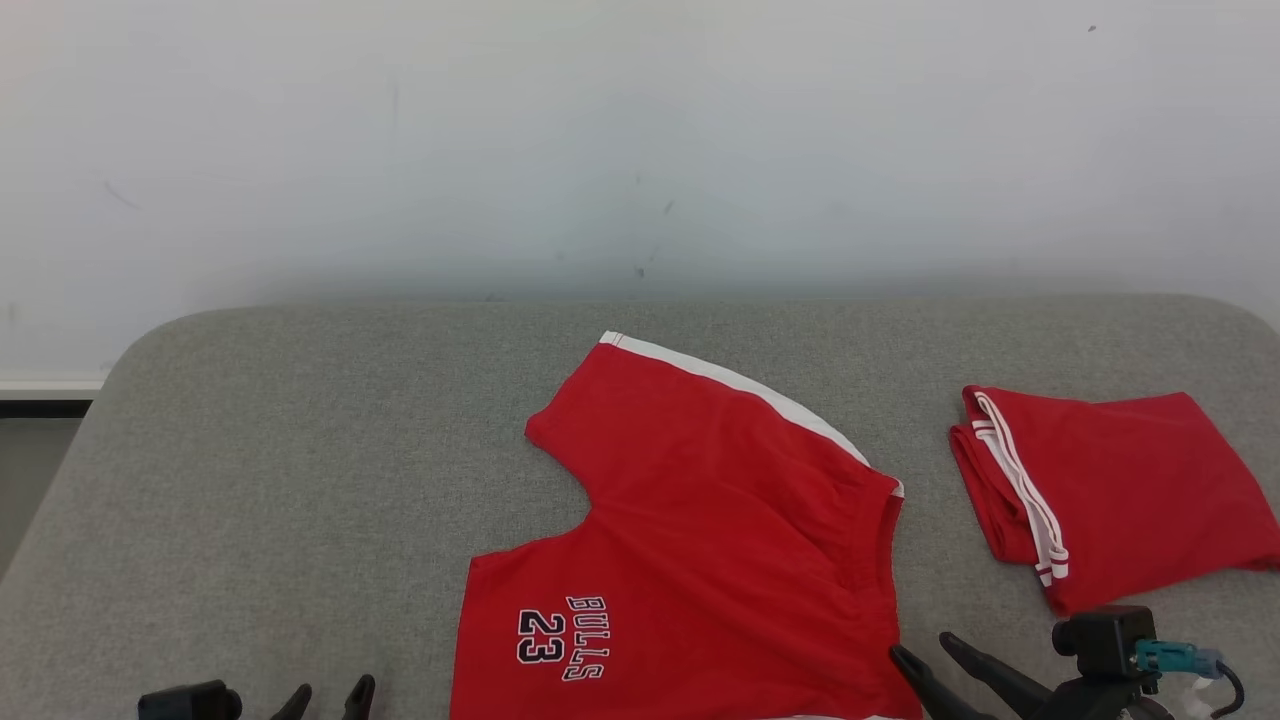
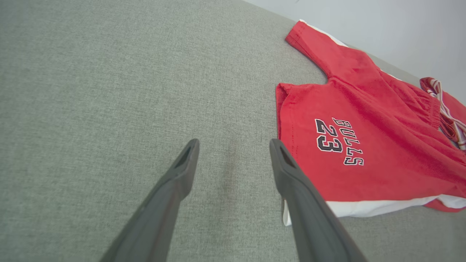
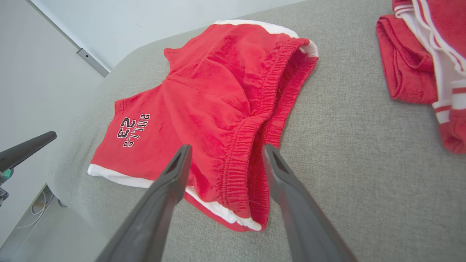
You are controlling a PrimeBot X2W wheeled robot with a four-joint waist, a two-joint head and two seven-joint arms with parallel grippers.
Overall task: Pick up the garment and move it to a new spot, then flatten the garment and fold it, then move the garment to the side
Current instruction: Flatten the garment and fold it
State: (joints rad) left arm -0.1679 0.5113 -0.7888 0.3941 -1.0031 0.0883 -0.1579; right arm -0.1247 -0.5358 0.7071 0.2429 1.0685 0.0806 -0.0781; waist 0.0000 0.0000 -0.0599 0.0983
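The garment (image 1: pixel 700 520) is a pair of red shorts with white side stripes and "BULLS 23" printed on one leg. It lies spread on the grey table (image 1: pixel 300 450), its near hem at the front edge. My left gripper (image 1: pixel 330 695) is open just left of the printed leg (image 2: pixel 364 138), over bare cloth-free table, its own fingers (image 2: pixel 235 143) wide apart. My right gripper (image 1: pixel 920 645) is open at the shorts' near right corner. In the right wrist view its fingers (image 3: pixel 225 149) straddle the elastic waistband of the garment (image 3: pixel 204 102) and hold nothing.
A second red garment (image 1: pixel 1110 490), folded, with white stripes, lies at the table's right side (image 3: pixel 426 54). A pale wall stands behind the table. The table's left half is bare grey fabric. The left gripper's finger (image 3: pixel 29 145) shows past the table's rounded corner.
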